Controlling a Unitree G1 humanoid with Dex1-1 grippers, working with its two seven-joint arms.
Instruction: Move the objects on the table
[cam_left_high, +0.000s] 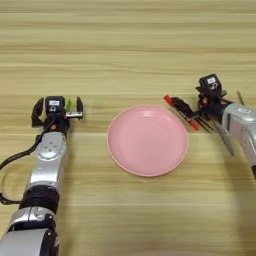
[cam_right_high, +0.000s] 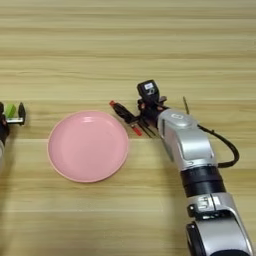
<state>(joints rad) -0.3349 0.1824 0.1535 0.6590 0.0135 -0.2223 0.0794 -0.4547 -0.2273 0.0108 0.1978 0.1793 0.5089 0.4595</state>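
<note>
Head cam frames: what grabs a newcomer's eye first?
The round pink plate at the middle of the wooden table, bare inside. Left of it, the left end effector has its fingers spread around a small green block. At the plate's right rim, the right end effector is down on a cluster with a red marker and thin dark sticks.

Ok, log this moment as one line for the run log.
left gripper: open around green block | right gripper: at red marker, right of pink plate | plate: empty | table
</note>
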